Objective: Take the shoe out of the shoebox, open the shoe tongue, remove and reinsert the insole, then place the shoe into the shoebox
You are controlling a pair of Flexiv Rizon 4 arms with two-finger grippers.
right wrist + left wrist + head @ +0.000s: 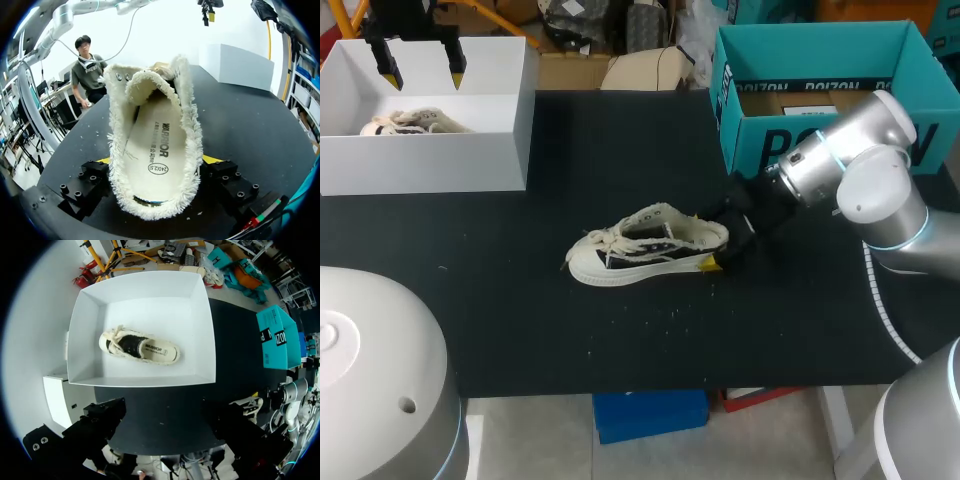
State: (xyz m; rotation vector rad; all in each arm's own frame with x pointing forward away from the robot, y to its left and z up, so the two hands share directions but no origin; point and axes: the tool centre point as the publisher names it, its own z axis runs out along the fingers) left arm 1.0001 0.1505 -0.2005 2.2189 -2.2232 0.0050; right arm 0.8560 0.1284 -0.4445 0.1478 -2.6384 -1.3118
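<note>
A cream low shoe (650, 245) with frayed edges lies on its sole in the middle of the black table, toe pointing left. My right gripper (715, 245) is at its heel. In the right wrist view the shoe (150, 90) fills the gap between the fingers, a yellow tip close against each frayed side, and the jaws stand wide. The pale insole (152, 155) lies flat inside it. My left gripper (420, 68) hangs open over the white shoebox (430, 165) at the far left. The box (145, 380) holds a second matching shoe (139, 346).
A teal cardboard box (790, 140) stands at the table's far right, just behind my right arm. Black tabletop (570, 330) lies open in front of the shoe and between it and the white box.
</note>
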